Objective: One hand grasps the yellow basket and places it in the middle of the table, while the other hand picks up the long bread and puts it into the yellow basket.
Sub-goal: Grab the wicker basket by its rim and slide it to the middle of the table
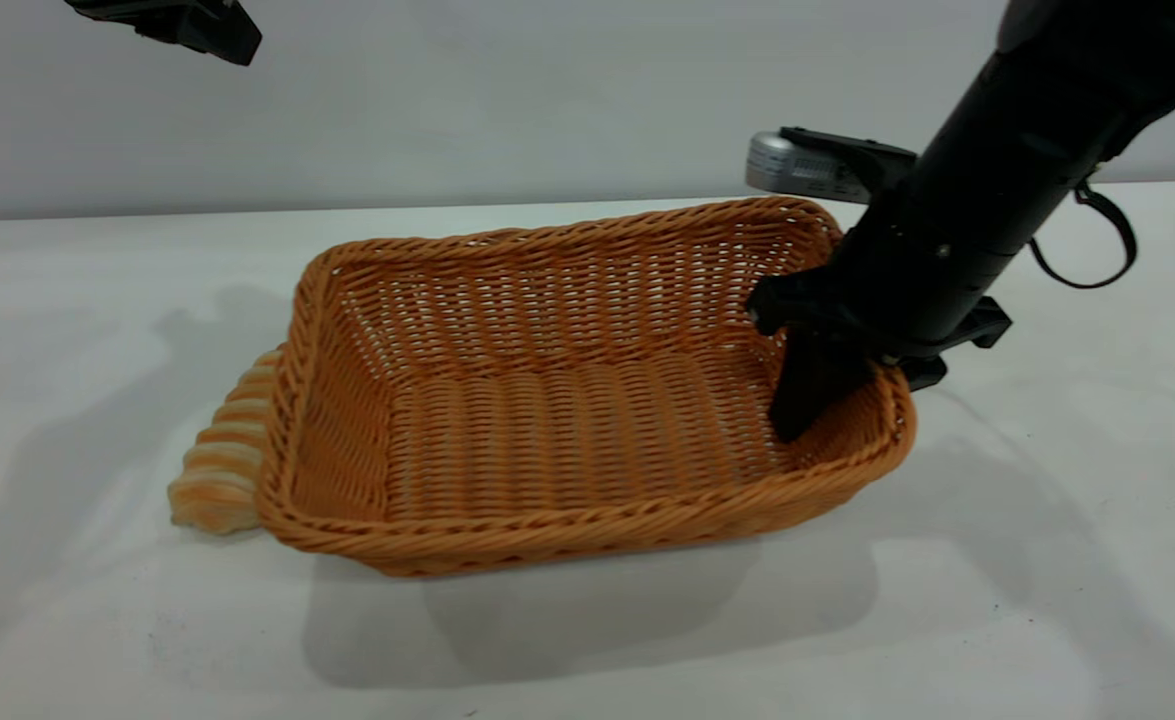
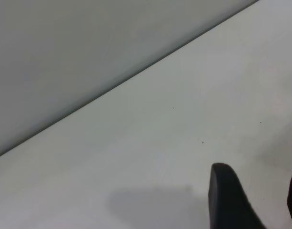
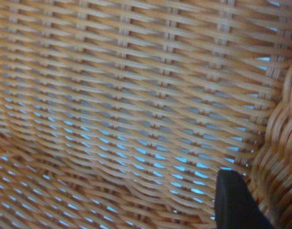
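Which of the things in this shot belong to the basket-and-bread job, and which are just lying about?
Part of the job:
- yellow basket, tilted
- long bread, against the basket's outer left side
- right gripper, straddling the basket's right wall
- left gripper, raised at top left
- table

Lying about:
- nothing loose; only the grey wall behind

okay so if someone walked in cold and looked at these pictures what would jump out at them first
The big yellow basket in the middle of the table stands out first, empty inside. Next, the right gripper clamps the basket's right wall, one finger reaching inside. Then the long bread peeks out against the basket's left side, while the left gripper hangs high at the upper left.
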`<action>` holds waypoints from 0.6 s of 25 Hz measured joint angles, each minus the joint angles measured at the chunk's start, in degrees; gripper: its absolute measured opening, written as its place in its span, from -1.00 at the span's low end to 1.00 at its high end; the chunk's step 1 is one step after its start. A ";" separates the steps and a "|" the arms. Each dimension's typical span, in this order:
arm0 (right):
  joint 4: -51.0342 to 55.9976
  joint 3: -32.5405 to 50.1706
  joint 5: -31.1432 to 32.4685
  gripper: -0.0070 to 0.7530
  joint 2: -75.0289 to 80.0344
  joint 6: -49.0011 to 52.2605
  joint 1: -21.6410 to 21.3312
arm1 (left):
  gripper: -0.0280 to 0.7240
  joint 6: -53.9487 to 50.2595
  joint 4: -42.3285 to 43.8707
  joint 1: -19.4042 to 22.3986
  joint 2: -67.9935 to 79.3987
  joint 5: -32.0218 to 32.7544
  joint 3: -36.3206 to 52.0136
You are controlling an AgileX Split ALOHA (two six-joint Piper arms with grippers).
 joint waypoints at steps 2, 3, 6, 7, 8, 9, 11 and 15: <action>0.14 -0.57 0.08 -0.42 0.86 0.81 0.44 | 0.08 0.00 0.00 0.00 0.02 0.00 0.00; 0.19 -0.79 0.15 -0.42 1.34 1.27 0.66 | 0.08 0.00 0.00 0.00 0.02 0.02 0.00; 1.25 -1.49 0.15 -0.42 3.22 2.45 0.93 | 0.08 0.00 0.00 0.00 0.02 0.20 -0.04; 1.86 -1.70 0.15 -0.42 3.74 2.56 0.99 | 0.08 0.00 0.00 0.00 0.02 0.25 -0.04; 2.31 -2.00 0.15 -0.42 4.43 2.79 1.05 | 0.08 0.00 0.00 0.00 0.02 0.25 -0.04; 2.77 -2.33 0.09 -0.42 5.10 2.84 1.17 | 0.08 0.00 0.00 0.00 0.02 0.31 -0.04; 4.02 -2.64 -0.24 -0.42 6.18 2.84 1.61 | 0.08 0.00 0.00 0.00 0.02 0.31 -0.04; 5.00 -2.97 -0.77 -0.42 6.67 1.49 1.98 | 0.08 0.00 -0.05 0.00 0.02 0.44 -0.04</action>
